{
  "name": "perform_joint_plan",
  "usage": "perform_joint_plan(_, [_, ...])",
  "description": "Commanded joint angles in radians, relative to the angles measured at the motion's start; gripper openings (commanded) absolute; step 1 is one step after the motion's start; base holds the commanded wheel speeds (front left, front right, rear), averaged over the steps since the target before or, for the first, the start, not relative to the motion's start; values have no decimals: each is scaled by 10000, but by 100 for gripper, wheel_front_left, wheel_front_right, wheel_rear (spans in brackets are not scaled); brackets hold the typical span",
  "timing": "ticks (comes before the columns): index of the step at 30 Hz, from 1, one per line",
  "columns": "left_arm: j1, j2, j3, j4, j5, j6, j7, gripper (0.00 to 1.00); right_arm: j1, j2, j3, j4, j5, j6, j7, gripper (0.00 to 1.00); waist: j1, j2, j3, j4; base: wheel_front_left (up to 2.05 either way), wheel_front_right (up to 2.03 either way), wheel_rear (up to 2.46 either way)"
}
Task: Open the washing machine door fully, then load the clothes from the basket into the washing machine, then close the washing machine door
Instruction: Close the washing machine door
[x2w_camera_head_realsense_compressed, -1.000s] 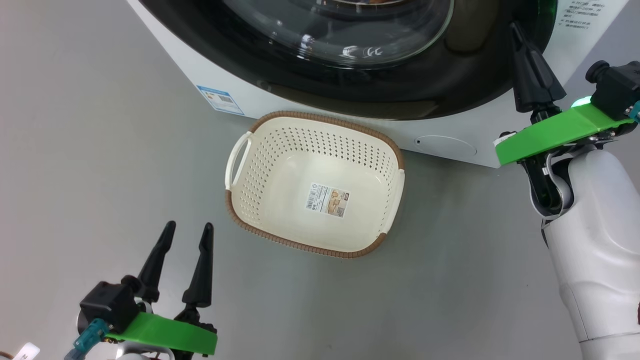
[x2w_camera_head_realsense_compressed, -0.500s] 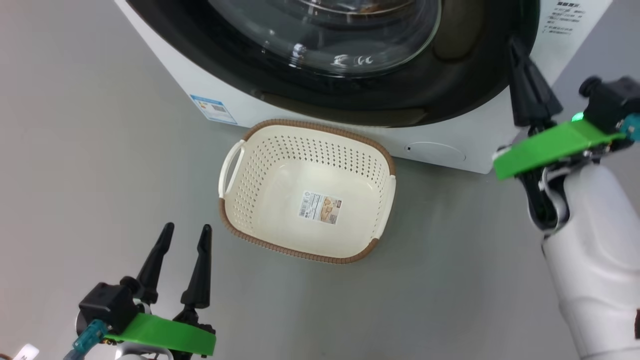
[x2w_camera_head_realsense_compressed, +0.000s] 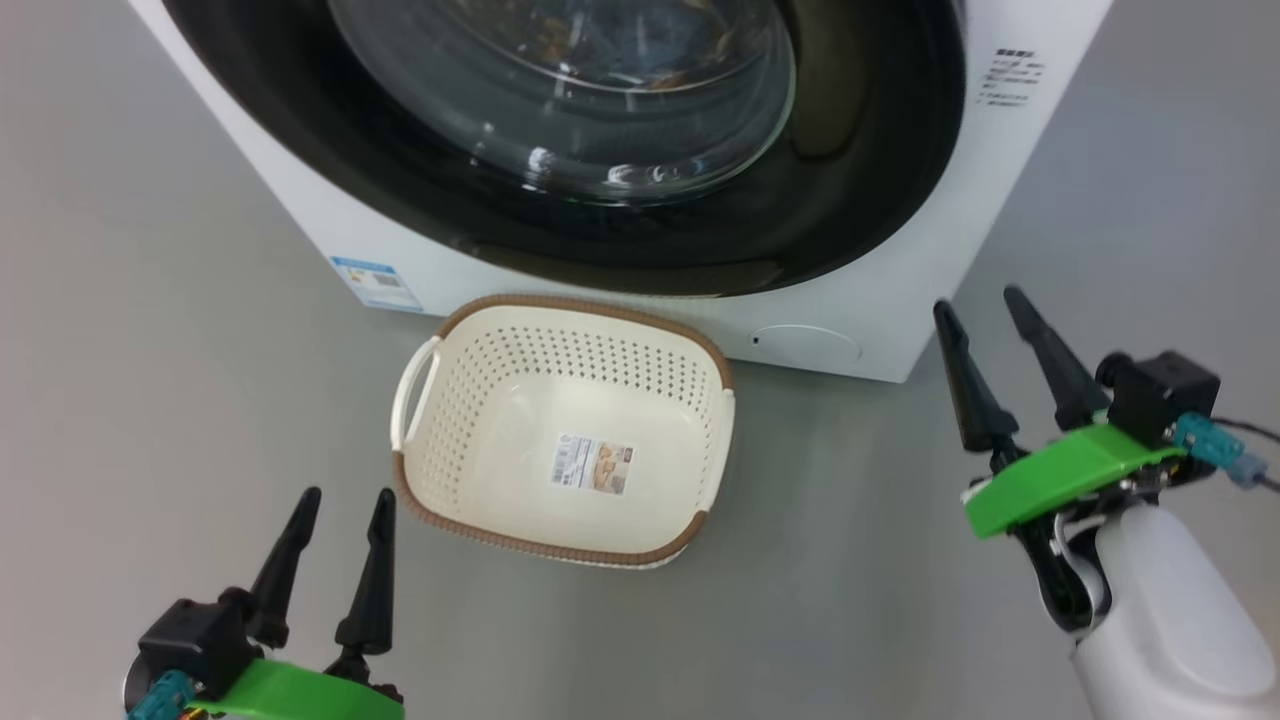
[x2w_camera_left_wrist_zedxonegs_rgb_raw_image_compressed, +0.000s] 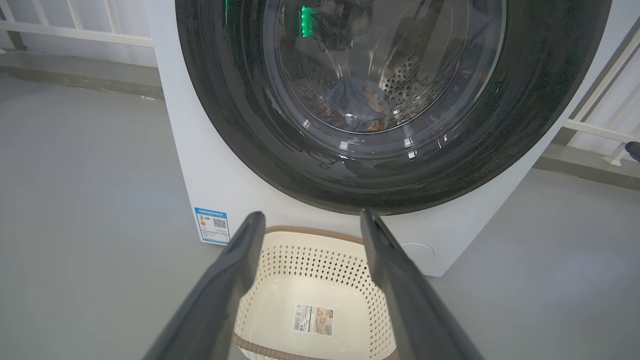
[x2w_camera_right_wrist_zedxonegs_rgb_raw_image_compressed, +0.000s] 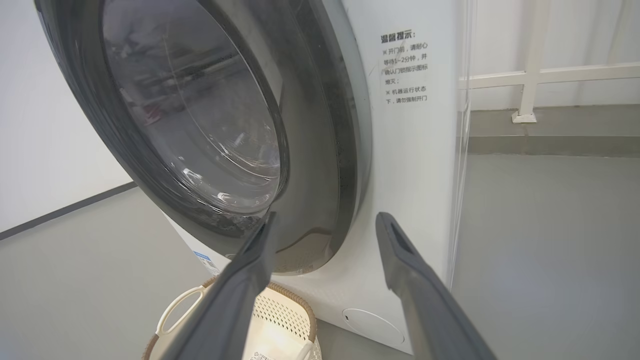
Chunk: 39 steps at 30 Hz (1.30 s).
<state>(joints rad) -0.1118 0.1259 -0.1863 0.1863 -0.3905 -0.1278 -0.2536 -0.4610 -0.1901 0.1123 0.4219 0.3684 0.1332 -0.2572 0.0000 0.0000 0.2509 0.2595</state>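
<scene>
Apparently we are at the very end: the large round washing machine door (x2w_camera_head_realsense_compressed: 560, 110), glossy black rim around a clear glass bowl, looks shut flush against the white boxy washing machine (x2w_camera_head_realsense_compressed: 930, 250). Through the glass we see the light blue, bear-printed clothes (x2w_camera_left_wrist_zedxonegs_rgb_raw_image_compressed: 355, 107) lying in the steel drum. The small cream-white perforated basket (x2w_camera_head_realsense_compressed: 590, 308) with its brown woven-look rim stands empty just before the machine. Our left gripper (x2w_camera_head_realsense_compressed: 347, 495) and right gripper (x2w_camera_head_realsense_compressed: 976, 298) hover with jaws spread, holding nothing. We judge that no step is left. Everything stands on a smooth grey floor (x2w_camera_head_realsense_compressed: 150, 350), and a white railing (x2w_camera_left_wrist_zedxonegs_rgb_raw_image_compressed: 75, 30) runs behind.
</scene>
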Motion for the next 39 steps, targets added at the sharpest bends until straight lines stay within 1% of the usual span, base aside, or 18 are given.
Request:
perform_joint_plan(1, [-11, 283, 389, -155, 28, -29, -82, 100, 269, 59, 141, -302, -1, -25, -46, 100, 0, 0, -299, -303, 0, 0, 0])
perform_joint_plan(9, [322, 436, 666, 28, 45, -29, -82, 100, 1655, 57, -166, -585, -25, -25, -46, 100, 0, 0, -858, -865, 0, 0, 0])
perform_joint_plan(17, [571, 599, 808, 138, -132, -29, -82, 100, 2880, 90, -690, -821, -47, -25, -46, 100, 0, 0, -1235, -1429, 0, 0, 0])
perform_joint_plan(31, [813, 754, 976, 249, -68, -29, -82, 100, 3773, 79, -1192, -975, -134, -25, -46, 100, 0, 0, -1554, -2124, 0, 0, 0])
perform_joint_plan(39, [877, 677, 1162, 232, 71, -29, -82, 100, 3991, 107, -1432, -1085, -137, -25, -46, 100, 0, 0, -1563, -2379, 0, 0, 0])
